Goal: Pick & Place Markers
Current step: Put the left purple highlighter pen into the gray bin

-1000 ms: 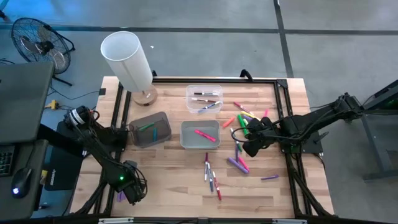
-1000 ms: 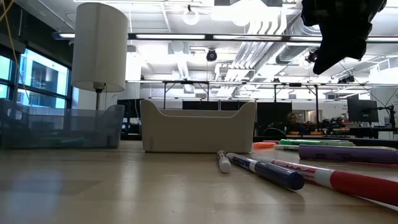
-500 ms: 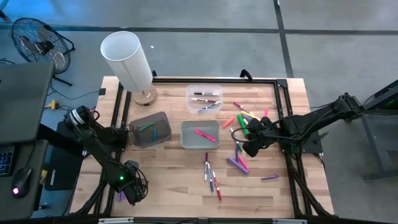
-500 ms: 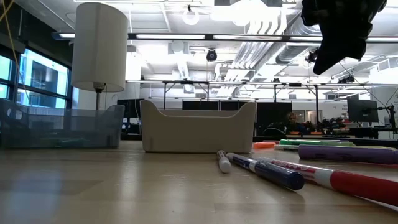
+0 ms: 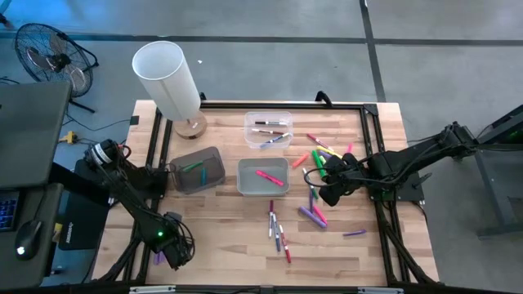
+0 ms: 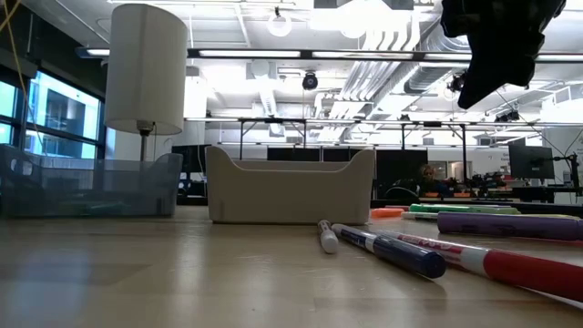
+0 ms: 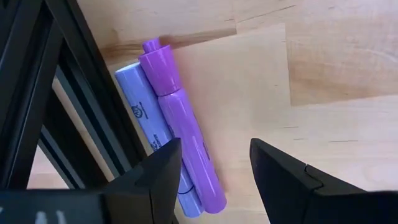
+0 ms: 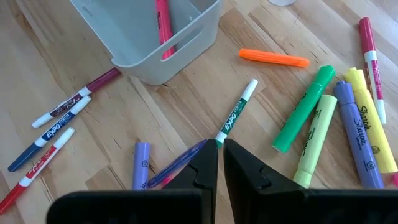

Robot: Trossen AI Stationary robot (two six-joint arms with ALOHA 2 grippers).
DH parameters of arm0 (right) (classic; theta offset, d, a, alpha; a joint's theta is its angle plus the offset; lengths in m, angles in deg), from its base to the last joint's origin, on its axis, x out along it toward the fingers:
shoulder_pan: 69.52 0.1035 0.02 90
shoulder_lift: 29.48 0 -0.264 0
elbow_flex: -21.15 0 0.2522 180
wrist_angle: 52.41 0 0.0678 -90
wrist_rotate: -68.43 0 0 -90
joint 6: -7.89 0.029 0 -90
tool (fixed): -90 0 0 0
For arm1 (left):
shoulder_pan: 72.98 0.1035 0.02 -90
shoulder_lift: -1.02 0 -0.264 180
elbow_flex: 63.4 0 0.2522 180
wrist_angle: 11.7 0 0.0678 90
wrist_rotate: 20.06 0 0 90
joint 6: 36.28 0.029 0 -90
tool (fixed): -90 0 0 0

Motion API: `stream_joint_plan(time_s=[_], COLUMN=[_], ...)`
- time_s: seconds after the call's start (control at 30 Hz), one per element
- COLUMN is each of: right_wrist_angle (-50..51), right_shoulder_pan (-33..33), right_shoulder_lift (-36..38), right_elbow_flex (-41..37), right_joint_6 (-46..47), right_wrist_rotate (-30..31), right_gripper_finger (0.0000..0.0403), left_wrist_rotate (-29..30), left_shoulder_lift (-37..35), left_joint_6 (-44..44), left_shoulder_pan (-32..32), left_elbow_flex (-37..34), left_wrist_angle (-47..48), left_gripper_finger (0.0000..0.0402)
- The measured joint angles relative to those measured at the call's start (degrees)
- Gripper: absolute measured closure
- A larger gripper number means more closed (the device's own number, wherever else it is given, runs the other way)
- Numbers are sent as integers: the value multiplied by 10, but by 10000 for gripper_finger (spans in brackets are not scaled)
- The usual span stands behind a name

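Loose markers (image 5: 317,175) lie flat across the right half of the table: green, yellow, purple, orange and white-bodied ones (image 8: 323,118). Three more (image 5: 279,233) lie nearer the near edge. My right gripper (image 5: 321,196) hangs shut above this spread (image 8: 221,144), high over the table in the low view (image 6: 496,46), holding nothing. My left gripper (image 5: 173,255) is at the near left corner, open (image 7: 214,163). Two purple markers (image 7: 177,130) lie side by side against the black frame rail there. One finger (image 7: 163,171) stands close beside them; whether it touches them I cannot tell.
Three bins stand mid-table: a clear one (image 5: 268,129) with several markers, a pale grey one (image 5: 263,186) with a pink marker, a dark one (image 5: 198,169) with a green and a blue one. A white lamp (image 5: 167,73) stands at the far left. A black frame (image 5: 372,155) borders the table.
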Motion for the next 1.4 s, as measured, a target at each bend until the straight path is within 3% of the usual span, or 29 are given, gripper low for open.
stream_joint_plan(time_s=[0.57,1.0,1.13,1.23,1.4], right_wrist_angle=[-1,-5,-10,-15,-20], right_shoulder_pan=[0,0,0,0,0], right_shoulder_lift=[0,0,0,0,0], right_elbow_flex=[0,0,0,0,0], right_joint_6=[1,1,3,3,3], right_wrist_rotate=[0,5,3,5,9], right_gripper_finger=[386,387,387,386,386], left_wrist_rotate=[-12,89,91,85,79], left_shoulder_lift=[0,0,8,17,19], left_joint_6=[110,117,143,162,192], left_shoulder_pan=[-1,10,10,11,20], left_elbow_flex=[-43,-42,-41,-41,-41], left_wrist_angle=[-58,-116,-117,-119,-127], left_gripper_finger=[216,216,217,229,282])
